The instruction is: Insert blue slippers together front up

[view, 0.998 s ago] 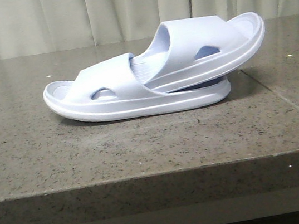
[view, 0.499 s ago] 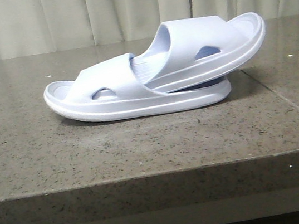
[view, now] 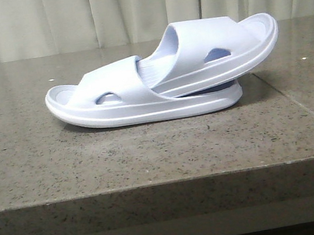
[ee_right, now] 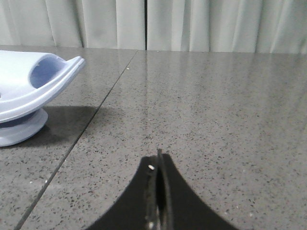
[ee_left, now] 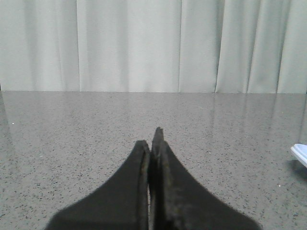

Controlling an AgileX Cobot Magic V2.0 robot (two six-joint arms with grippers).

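In the front view two pale blue slippers lie on the stone table. The lower slipper [view: 113, 100] rests flat on its sole. The upper slipper [view: 217, 46] is pushed under the lower one's strap and tilts up to the right. No gripper shows in the front view. My left gripper [ee_left: 152, 141] is shut and empty above bare table; a slipper edge [ee_left: 300, 154] shows at the side of its view. My right gripper [ee_right: 158, 160] is shut and empty, apart from the slippers' end [ee_right: 33, 91].
The grey speckled stone table [view: 150, 154] has a front edge near me and a seam [view: 303, 107] running to the right of the slippers. Pale curtains [view: 129, 9] hang behind the table.
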